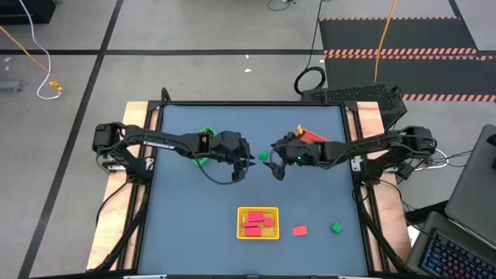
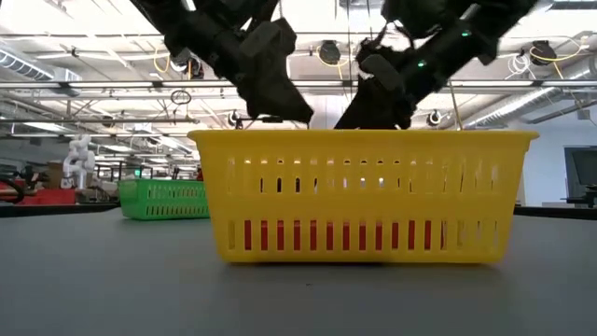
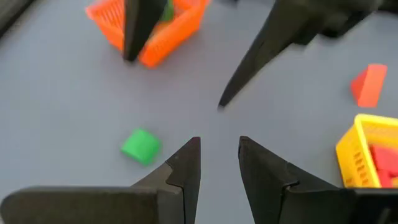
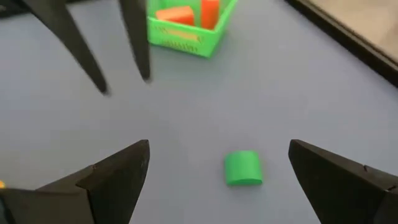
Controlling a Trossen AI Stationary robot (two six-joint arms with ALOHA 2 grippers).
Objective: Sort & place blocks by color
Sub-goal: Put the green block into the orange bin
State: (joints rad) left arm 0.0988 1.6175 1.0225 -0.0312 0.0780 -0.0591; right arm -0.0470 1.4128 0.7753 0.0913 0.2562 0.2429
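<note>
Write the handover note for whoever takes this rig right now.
Left hand: open, empty, mid-table.
Right hand: wide open, empty, by the centre green block.
Done: yellow tray holds red and pink blocks; green tray holds orange-red blocks; red tray holds something green.
Left: centre green block, plus the loose red block and loose green block beside the yellow tray.

a small green block (image 1: 263,156) with a rounded top lies loose mid-table. two more lie apart near the front edge: a red block (image 1: 300,230) and a green block (image 1: 336,228). several red and pink blocks (image 1: 258,222) are piled in the yellow tray (image 1: 239,223).
</note>
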